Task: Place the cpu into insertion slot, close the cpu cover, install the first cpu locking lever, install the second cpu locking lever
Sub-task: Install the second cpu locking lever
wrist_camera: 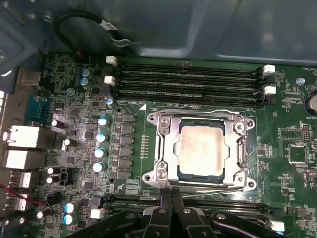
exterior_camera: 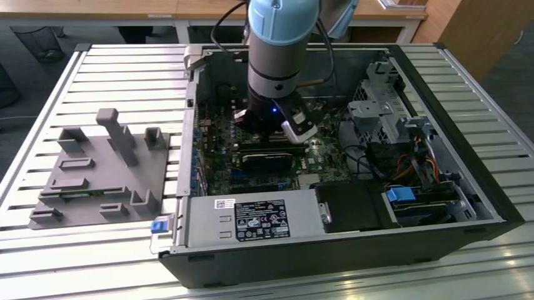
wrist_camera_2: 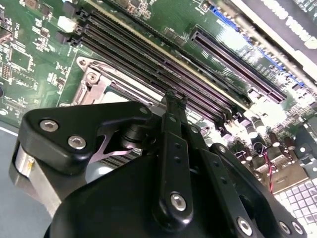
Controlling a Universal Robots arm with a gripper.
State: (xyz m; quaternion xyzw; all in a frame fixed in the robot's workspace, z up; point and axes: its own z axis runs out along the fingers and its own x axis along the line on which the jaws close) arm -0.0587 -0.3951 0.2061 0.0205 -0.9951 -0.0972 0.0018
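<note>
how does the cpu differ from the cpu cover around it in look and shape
In the first wrist view, the cpu is a solid, flat square with a dull, pale beige top, while the cpu cover is a brighter silvery frame with an open window in its middle. The cpu lies inside that window, and the cpu cover rings it and reaches out to the corner screws. Both are metal, lie flat and sit square to the green board.

Pale silvery-beige square metal cpu [wrist_camera: 202,150] sits framed by the shiny silver metal cpu cover [wrist_camera: 168,156], with the green printed circuit board [wrist_camera: 282,163] around it. Long black memory slots [wrist_camera: 188,82] run at 12 o'clock of the cpu, matte black gripper [wrist_camera: 171,197] at 6 o'clock. Exterior view: light blue and grey robot arm [exterior_camera: 279,37], black computer case [exterior_camera: 467,181], flat grey plastic fixture tray [exterior_camera: 100,172] on a white slatted table [exterior_camera: 125,69].
</note>
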